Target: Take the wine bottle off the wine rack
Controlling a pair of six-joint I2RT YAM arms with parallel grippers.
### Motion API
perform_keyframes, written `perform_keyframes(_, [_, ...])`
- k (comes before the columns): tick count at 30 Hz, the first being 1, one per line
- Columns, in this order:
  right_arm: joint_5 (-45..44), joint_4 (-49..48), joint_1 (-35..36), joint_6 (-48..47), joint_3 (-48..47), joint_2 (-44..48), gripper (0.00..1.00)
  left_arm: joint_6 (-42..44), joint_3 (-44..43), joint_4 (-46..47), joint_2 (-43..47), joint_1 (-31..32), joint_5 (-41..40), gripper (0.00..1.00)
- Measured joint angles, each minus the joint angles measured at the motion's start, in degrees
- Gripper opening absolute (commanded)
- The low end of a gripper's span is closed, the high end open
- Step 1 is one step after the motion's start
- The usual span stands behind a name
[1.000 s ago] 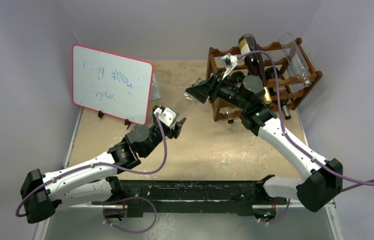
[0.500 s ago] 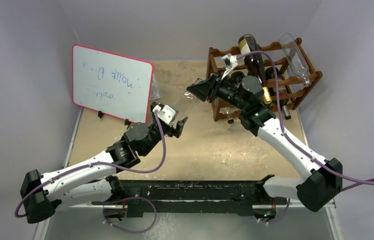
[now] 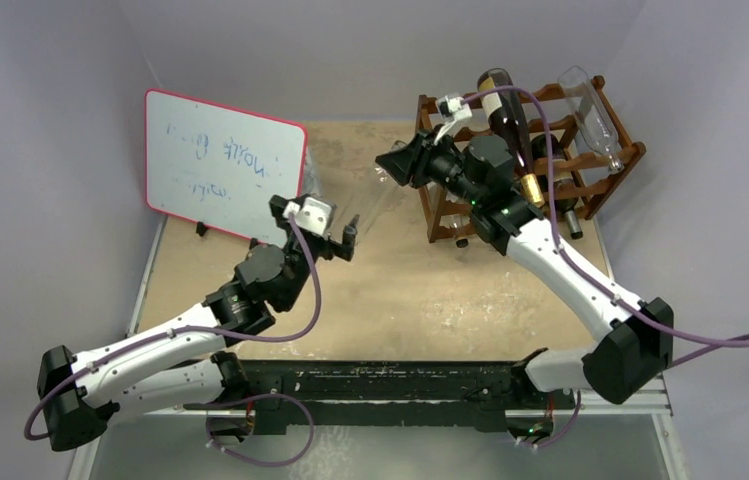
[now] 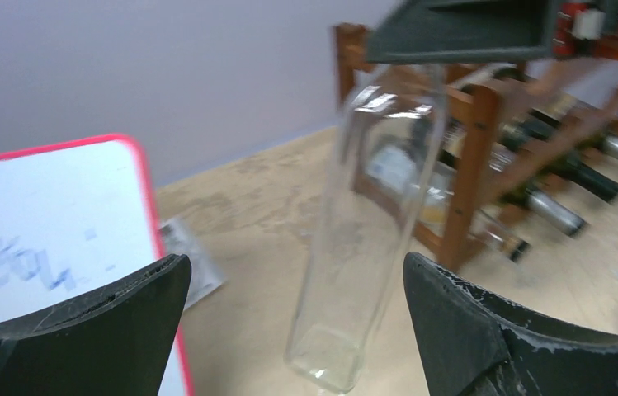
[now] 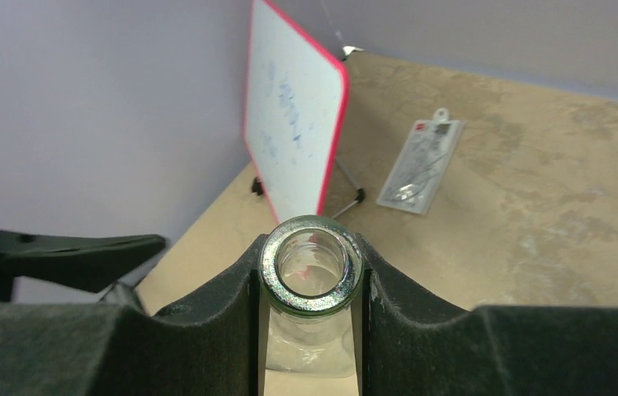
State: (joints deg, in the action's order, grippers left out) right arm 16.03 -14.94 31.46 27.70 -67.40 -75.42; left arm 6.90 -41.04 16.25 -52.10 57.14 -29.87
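Observation:
A clear, empty wine bottle (image 3: 374, 203) hangs tilted over the table, left of the reddish-brown wine rack (image 3: 610, 166) and off its rails. My right gripper (image 3: 396, 162) is shut on the bottle's neck; in the right wrist view the bottle's mouth (image 5: 311, 264) sits clamped between the two dark fingers. My left gripper (image 3: 320, 217) stands wide open just left of the bottle's lower body, apart from it. From the left wrist, the bottle (image 4: 371, 231) shows beyond the spread fingers (image 4: 124, 318), with its base well above the tabletop.
Further bottles lie in the rack: a dark one (image 3: 505, 112) and a clear one (image 3: 590, 112) on top, others lower (image 4: 569, 169). A red-edged whiteboard (image 3: 222, 165) stands at the back left. A small flat packet (image 5: 421, 163) lies beside it.
My left gripper has let go of the bottle's lower body, opened wide and drawn back left. The right gripper has closed on the neck and tipped the bottle more upright.

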Motion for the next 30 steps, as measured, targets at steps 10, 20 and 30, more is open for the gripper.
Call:
perform_keyframes(10, [-10.21,4.50,0.35,-7.76,-8.52,-10.62,0.00,1.20,0.46,3.65,3.76,-4.07,-22.80,1.00])
perform_keyframes(20, [-18.82,9.11,2.80,-13.27,-24.02,-27.96,0.00,-2.99,-0.76,0.31,6.27,-6.40,-26.97,1.00])
perform_keyframes(30, [-25.16,12.59,6.38,-18.78,-39.08,-41.81,0.00,-3.34,-1.09,-1.77,7.72,-6.40,-26.97,1.00])
